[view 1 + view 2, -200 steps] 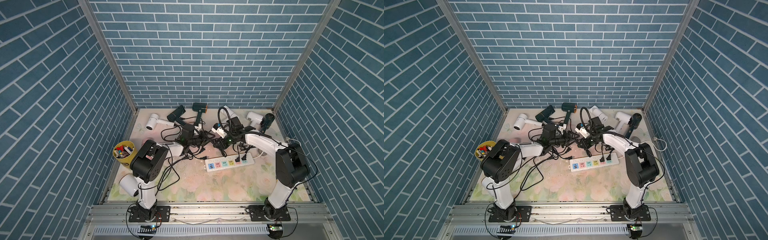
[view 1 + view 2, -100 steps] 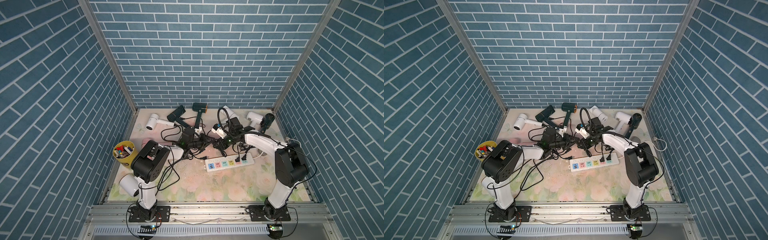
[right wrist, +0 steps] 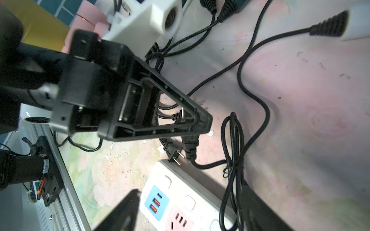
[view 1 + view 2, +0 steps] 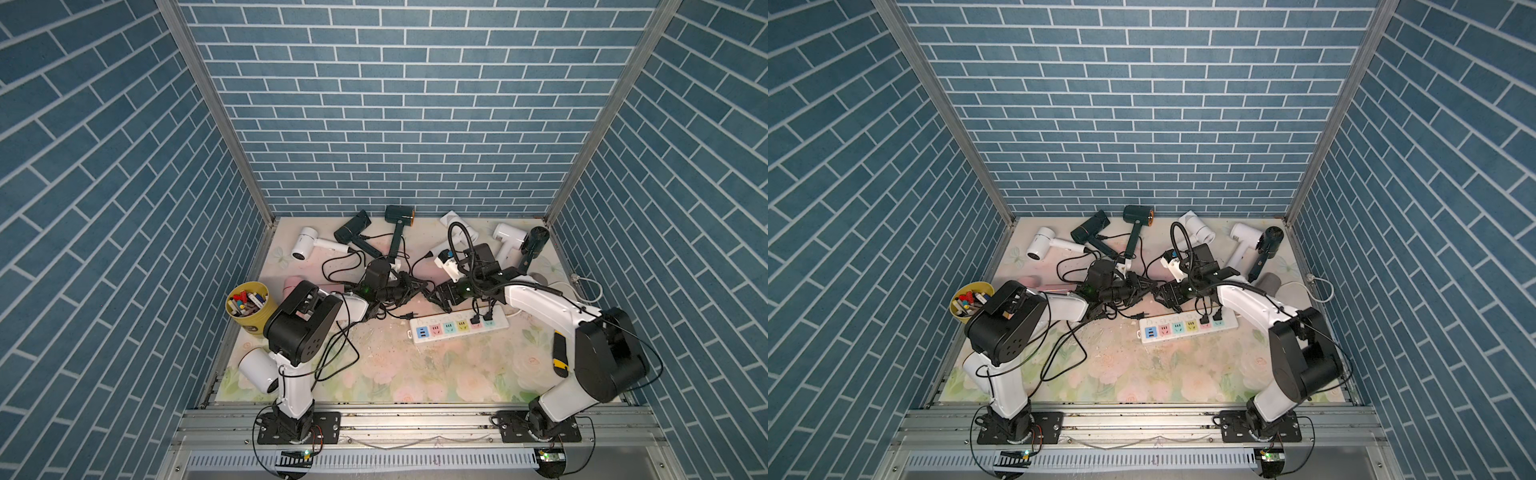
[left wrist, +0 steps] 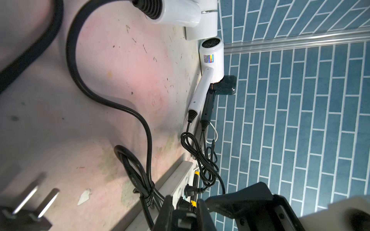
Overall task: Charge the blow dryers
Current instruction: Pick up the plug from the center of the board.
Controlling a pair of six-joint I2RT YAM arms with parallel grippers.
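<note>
Right wrist view, read with both top views. The left gripper (image 3: 200,120) has its jaws clamped together on a black plug (image 3: 190,145), whose ribbed cord collar hangs out below the tips. In the left wrist view 2 bare prongs show close to the lens, blurred, those of a different plug, lying loose on the desk. Gripping the body leaves the prongs free, which is the hold an insertion needs. The right gripper (image 4: 438,297) stands tip to tip with it, jaws wide apart and empty, near the power strip (image 4: 457,328). Judged from this pose, the plug is being passed or reoriented between the 2 arms before it goes to a socket. The strip lies in the middle of the desk (image 4: 395,374), within reach of both arms. 2 plugs sit in the sockets nearer the right arm, 3 coloured sockets and the USB block are free, and that loose plug (image 4: 409,316) lies on the desk just beside its other end. The blow dryers (image 4: 305,245) lie mostly along the far edge, white and dark mixed, cords trailing forward into a tangle between the arms; 1 white dryer (image 4: 257,370) lies by the left arm's base. The only container, a yellow cup (image 4: 245,324) at the left edge, holds small coloured items too small to name.
</note>
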